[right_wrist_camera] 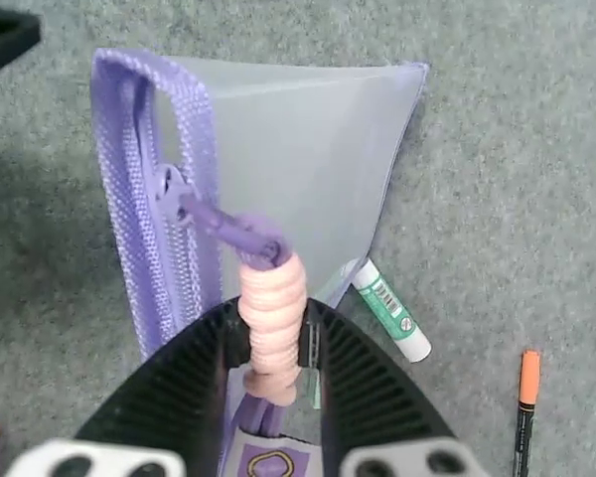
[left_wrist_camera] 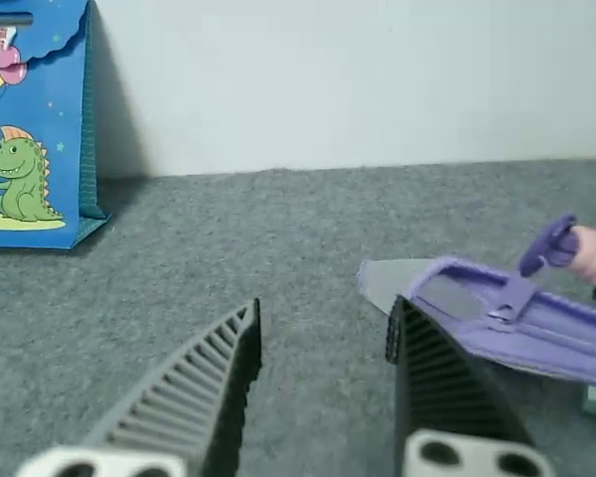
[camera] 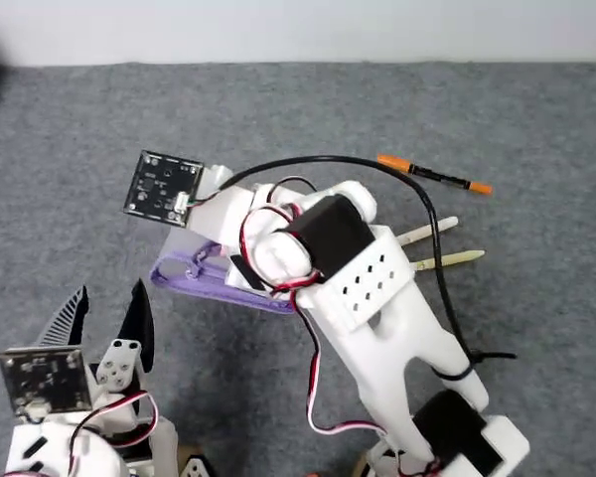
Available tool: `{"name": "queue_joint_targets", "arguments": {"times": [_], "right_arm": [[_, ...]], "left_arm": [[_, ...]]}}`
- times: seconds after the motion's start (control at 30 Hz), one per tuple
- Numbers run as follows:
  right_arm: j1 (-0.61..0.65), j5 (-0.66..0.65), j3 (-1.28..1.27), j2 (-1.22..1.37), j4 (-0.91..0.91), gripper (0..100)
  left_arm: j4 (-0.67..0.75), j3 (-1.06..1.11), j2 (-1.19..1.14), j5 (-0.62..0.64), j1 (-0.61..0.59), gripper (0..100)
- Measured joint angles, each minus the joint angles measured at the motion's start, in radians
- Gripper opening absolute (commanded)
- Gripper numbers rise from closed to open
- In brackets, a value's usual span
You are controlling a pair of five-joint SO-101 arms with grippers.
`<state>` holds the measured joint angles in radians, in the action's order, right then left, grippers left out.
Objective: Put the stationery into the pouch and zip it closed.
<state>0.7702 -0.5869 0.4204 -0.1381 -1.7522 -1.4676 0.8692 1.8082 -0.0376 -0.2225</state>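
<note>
My right gripper [right_wrist_camera: 273, 370] pinches the pink tag [right_wrist_camera: 271, 298] on the pouch [right_wrist_camera: 298, 149] zip. My left gripper [left_wrist_camera: 323, 348] sits wide open nearby. A glue stick [right_wrist_camera: 390, 310] lies just beside the pouch; a pen [camera: 434, 175] lies apart.

Pouch mid-table, stationery spread to its right.
The purple mesh zip pouch [camera: 184, 276] lies on the grey felt table [camera: 79, 109], under the right arm's wrist. The right gripper [right_wrist_camera: 269, 312] sits at the pouch's zipper end, its fingers closed about the pink coiled zipper charm [right_wrist_camera: 271, 283]. A white glue stick with a green label [right_wrist_camera: 389, 310] lies just beside the pouch's edge. The black pen with orange caps [camera: 434, 175] lies farther right, behind two pale wooden sticks [camera: 452, 259] lying side by side. The left gripper [camera: 110, 288], fingers apart, stands in front of the pouch to its left, not touching it. A blue paper gift bag [left_wrist_camera: 35, 119] stands against the wall, well apart from the pouch.
</note>
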Motion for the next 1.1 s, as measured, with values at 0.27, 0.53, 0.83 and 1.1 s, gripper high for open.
{"name": "queue_joint_targets", "arguments": {"times": [0.27, 0.53, 0.83, 1.1], "right_arm": [[0.052, 0.002, -0.074, -0.058, 0.000, 0.8], [0.034, 0.002, -0.074, -0.058, 0.000, 0.8], [0.028, 0.002, -0.074, -0.058, 0.000, 0.8], [0.028, 0.002, -0.074, -0.058, 0.000, 0.8]], "left_arm": [[0.055, 0.094, 0.002, -0.032, 0.005, 21], [-0.020, -0.011, 0.002, -0.040, 0.114, 21], [-0.046, 0.017, 0.003, -0.040, 0.123, 21], [0.078, 0.193, 0.002, -0.037, 0.126, 21]]}}
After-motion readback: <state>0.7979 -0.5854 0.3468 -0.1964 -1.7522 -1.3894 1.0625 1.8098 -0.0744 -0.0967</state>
